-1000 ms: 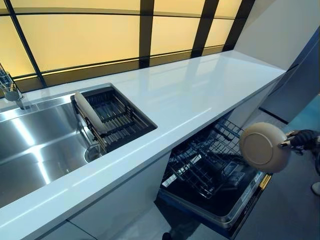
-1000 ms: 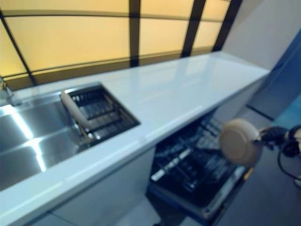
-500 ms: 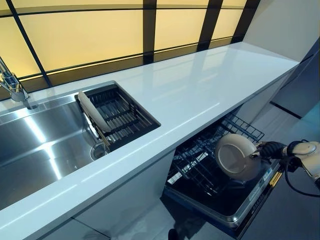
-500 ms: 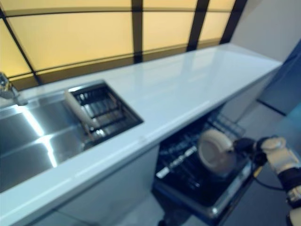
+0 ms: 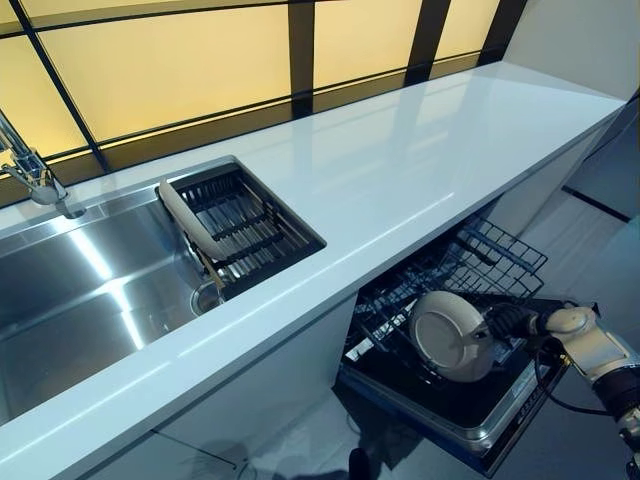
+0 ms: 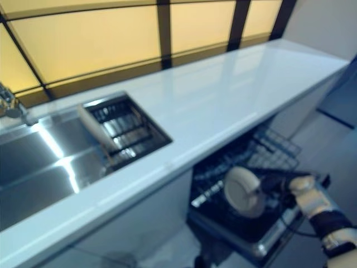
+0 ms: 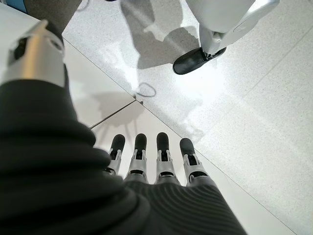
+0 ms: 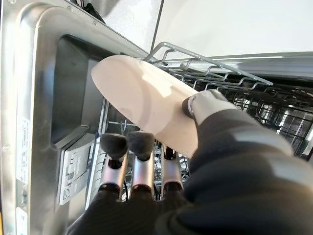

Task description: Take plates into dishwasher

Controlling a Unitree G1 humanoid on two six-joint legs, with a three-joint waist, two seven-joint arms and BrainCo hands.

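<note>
My right hand [image 5: 508, 322] is shut on a beige plate [image 5: 445, 335], pinching its rim between thumb and fingers [image 8: 132, 147]. It holds the plate on edge, low over the wire rack [image 5: 480, 260] of the open dishwasher, just above the lowered door [image 5: 480, 415]. In the right wrist view the plate [image 8: 146, 105] stands between the door's inner face [image 8: 34, 98] and the rack. A second beige plate [image 5: 190, 225] leans in the dark drying rack [image 5: 260, 225] set in the sink. My left hand [image 7: 161, 171] shows only in its wrist view, fingers straight, over the floor.
A long white countertop [image 5: 400, 170] runs above the dishwasher. The steel sink [image 5: 80, 290] and its faucet [image 5: 30, 170] lie to the left. Yellow window panels stand behind the counter.
My right hand has carried the plate down and to the left, from beside the dishwasher to low over its rack. The camera has also shifted.
</note>
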